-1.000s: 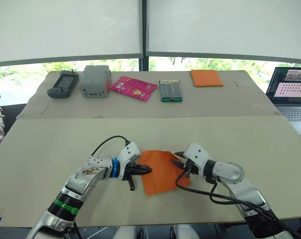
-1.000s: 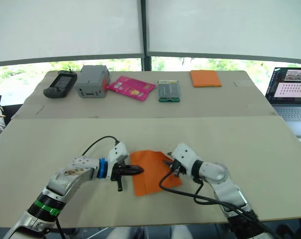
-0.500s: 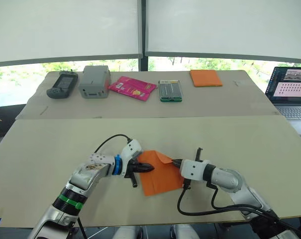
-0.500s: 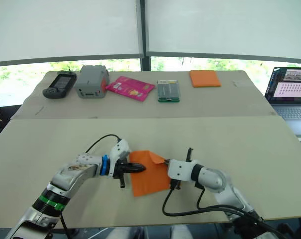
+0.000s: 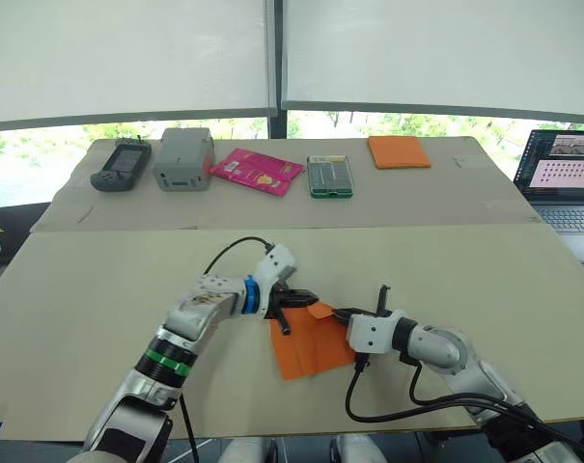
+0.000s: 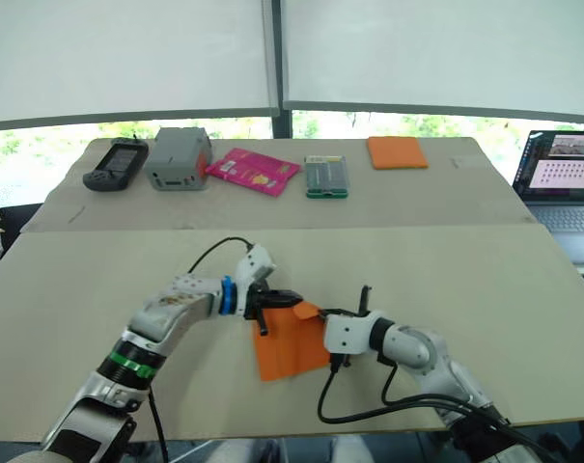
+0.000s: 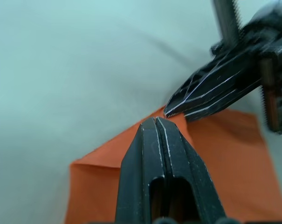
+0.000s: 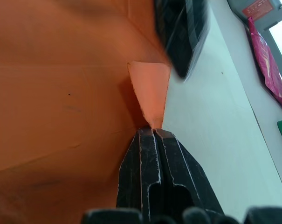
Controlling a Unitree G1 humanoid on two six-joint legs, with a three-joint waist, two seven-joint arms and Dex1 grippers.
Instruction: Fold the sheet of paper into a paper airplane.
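Left eye view: I take the sheet of paper [image 5: 309, 342] as my landmark — it lies flat on the near table [image 5: 98, 289], one far corner folded up.
Right gripper [image 8: 153, 132]: fingers pressed together, pinching the raised corner flap of the paper at its right far corner.
Left gripper [image 7: 155, 122]: fingers closed with no gap, tips over the paper's far edge, just beside the right gripper's tips; whether they clamp any paper I cannot tell.
Containers: none that I can see holding anything; the grey box [image 5: 183, 157], well beyond the paper to the left, shows no opening.
Other items beyond the paper: black handset [image 5: 121, 164] furthest left, pink packet [image 5: 257, 171], green case [image 5: 331, 175], orange pad [image 5: 399, 151] — all in a row on the far table.
Cut off: laptop [image 5: 565, 188], far right of the paper, runs out of the picture.
Hard to make out: the paper under both fingertips is hidden.
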